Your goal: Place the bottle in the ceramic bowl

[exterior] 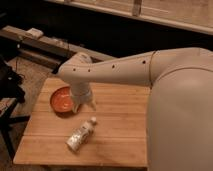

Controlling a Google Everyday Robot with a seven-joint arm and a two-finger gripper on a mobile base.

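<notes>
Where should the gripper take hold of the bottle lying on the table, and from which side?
Probably the labelled middle of the bottle, from straight above, closing across its narrow width: it lies flat on the wooden table, cap pointing away toward the back right. The gripper hangs just beyond the cap, beside the ceramic bowl.

My arm reaches out to the left, gripper pointing down.
The white arm point(125, 67) runs from my bulky shoulder point(182, 100) at the right to the bent wrist point(75, 75); beneath it hangs the gripper point(84, 105), its two fingers apart.
</notes>
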